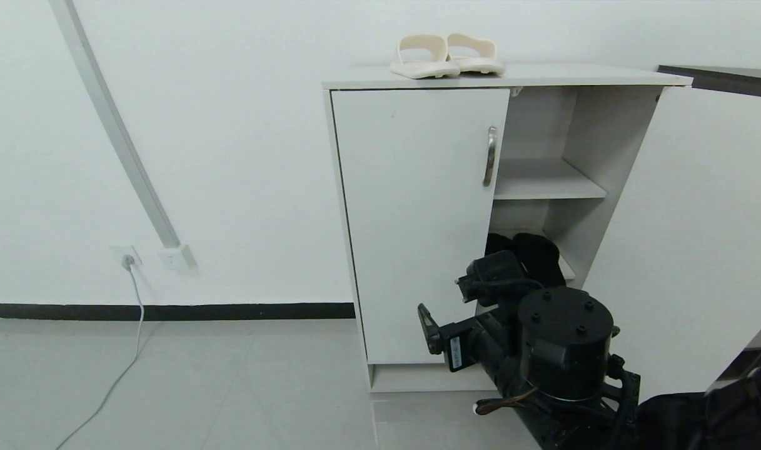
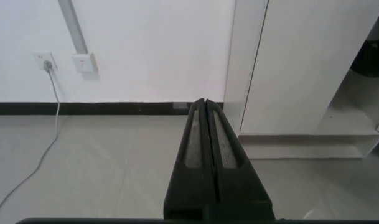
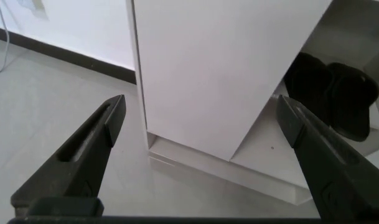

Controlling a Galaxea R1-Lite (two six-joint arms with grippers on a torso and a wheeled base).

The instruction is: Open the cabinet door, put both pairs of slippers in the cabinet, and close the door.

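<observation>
Black slippers (image 3: 338,93) shelved; right end effector (image 3: 200,106) spread empty, left end effector (image 2: 205,104) clenched. Next, pinch cream slippers (image 1: 448,56) together.

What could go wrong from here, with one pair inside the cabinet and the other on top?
1. The cream slippers sit at the front edge of the cabinet top. A high grasp by the open right tool could push them off.
2. The black slippers lie near the front of the lower shelf. The open door might catch them when swung shut.
</observation>
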